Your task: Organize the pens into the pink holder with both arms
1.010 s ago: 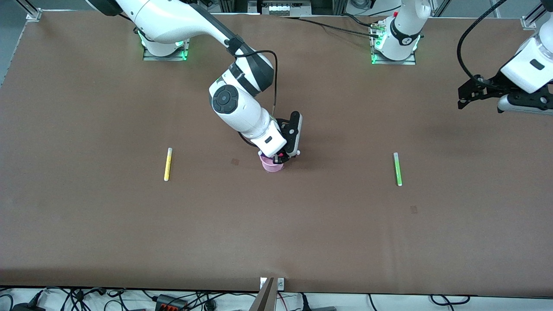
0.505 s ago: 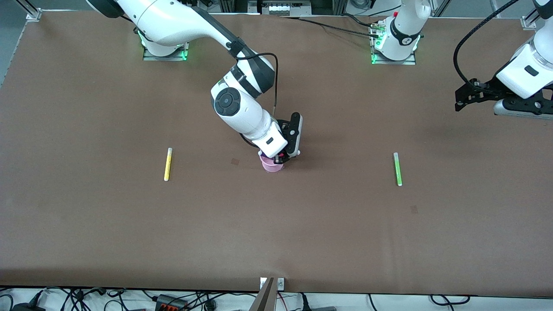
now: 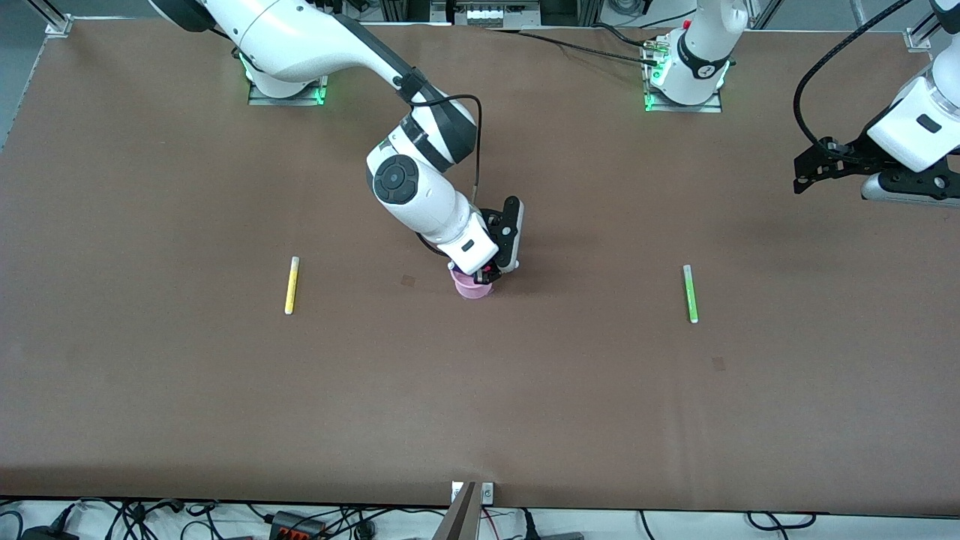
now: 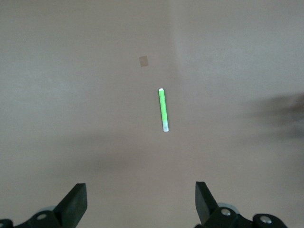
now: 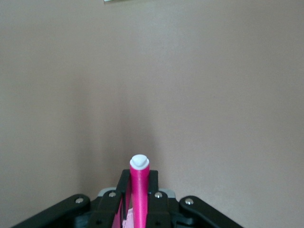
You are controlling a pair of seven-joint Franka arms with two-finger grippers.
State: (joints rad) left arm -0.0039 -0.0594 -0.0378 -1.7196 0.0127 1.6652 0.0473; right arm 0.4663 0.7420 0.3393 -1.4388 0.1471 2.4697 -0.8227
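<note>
The left gripper [image 4: 137, 202] hangs over the brown table [image 4: 71, 118] with its fingers [image 4: 76, 202] wide apart. A green pen [image 4: 163, 109] lies flat on the table. A small darker patch [image 4: 143, 61] is near the pen.

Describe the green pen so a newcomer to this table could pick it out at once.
Start at the pink holder in the middle of the brown table, where the right gripper is shut on a magenta pen. Go toward the left arm's end, where the open left gripper hangs in the air. The green pen lies flat there, alone; the only other loose pen is the yellow pen.
</note>
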